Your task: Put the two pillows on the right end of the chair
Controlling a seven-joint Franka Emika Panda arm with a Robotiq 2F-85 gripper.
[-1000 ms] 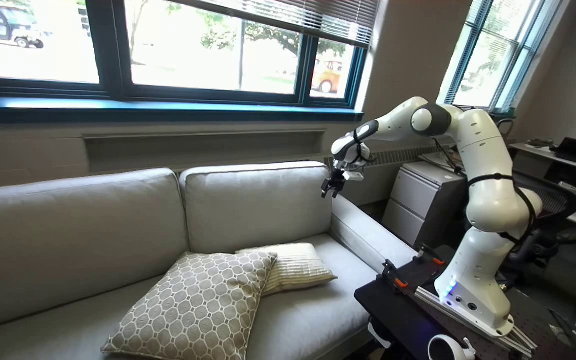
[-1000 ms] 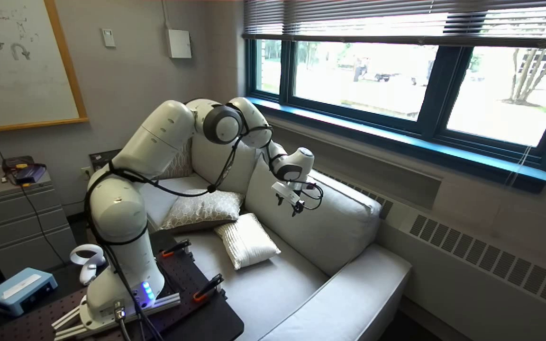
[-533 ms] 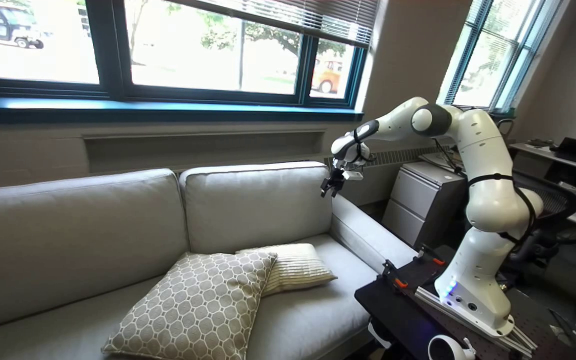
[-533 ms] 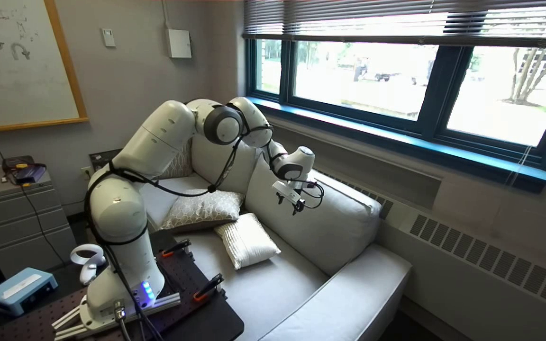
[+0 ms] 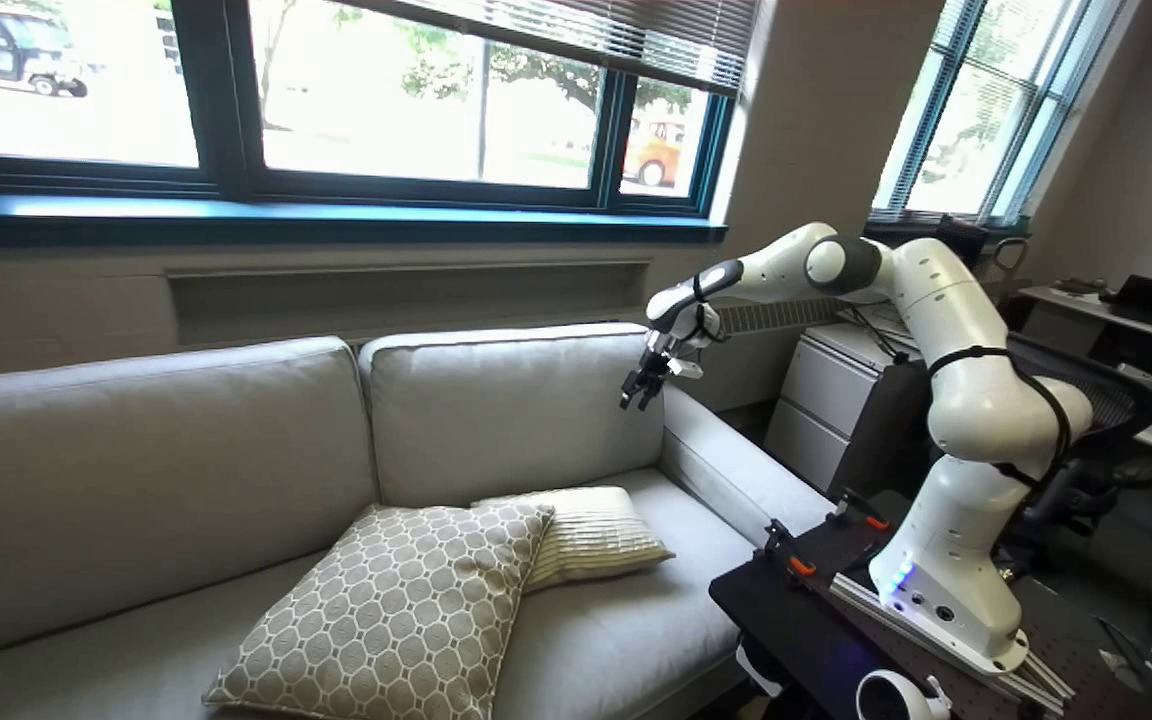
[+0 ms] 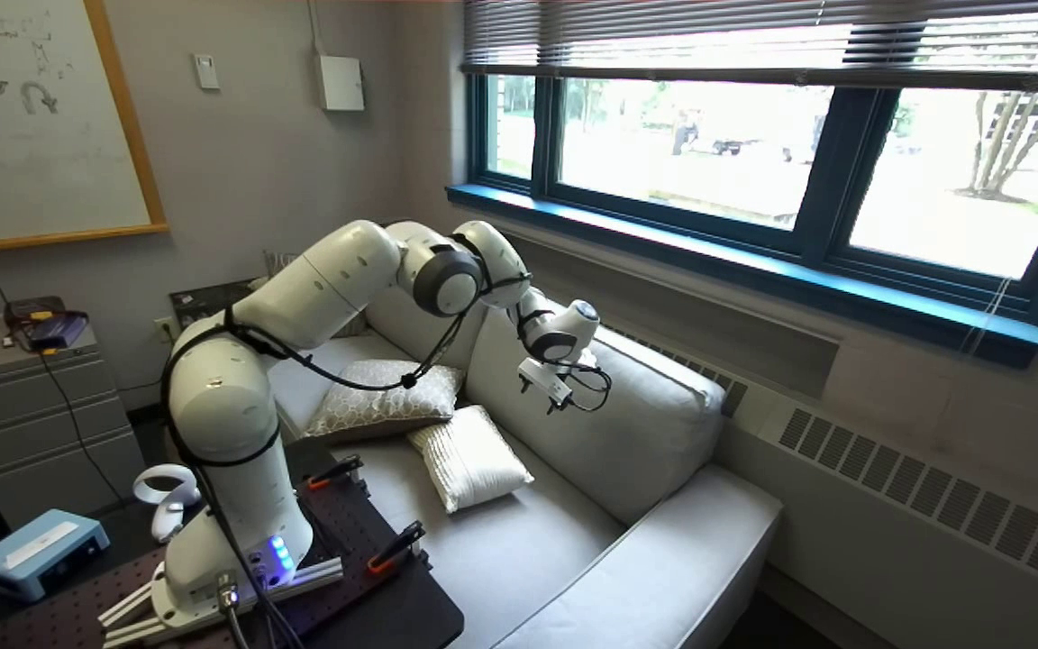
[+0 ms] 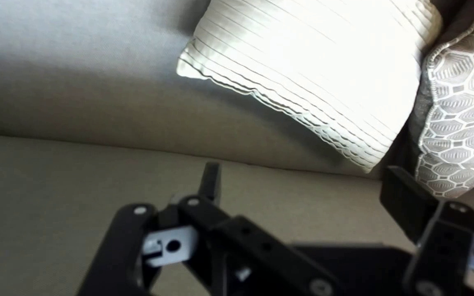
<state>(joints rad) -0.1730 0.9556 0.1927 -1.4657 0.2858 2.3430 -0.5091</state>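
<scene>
We see the white pillow just beside the patterned pillow on the sofa; our gripper, spread wide and holding nothing, hangs before the back cushion, apart from both pillows, with seat stretching between white pillow and armrest

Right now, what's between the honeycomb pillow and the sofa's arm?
The white pillow, then a bare stretch of sofa seat; both exterior views show this.
</scene>
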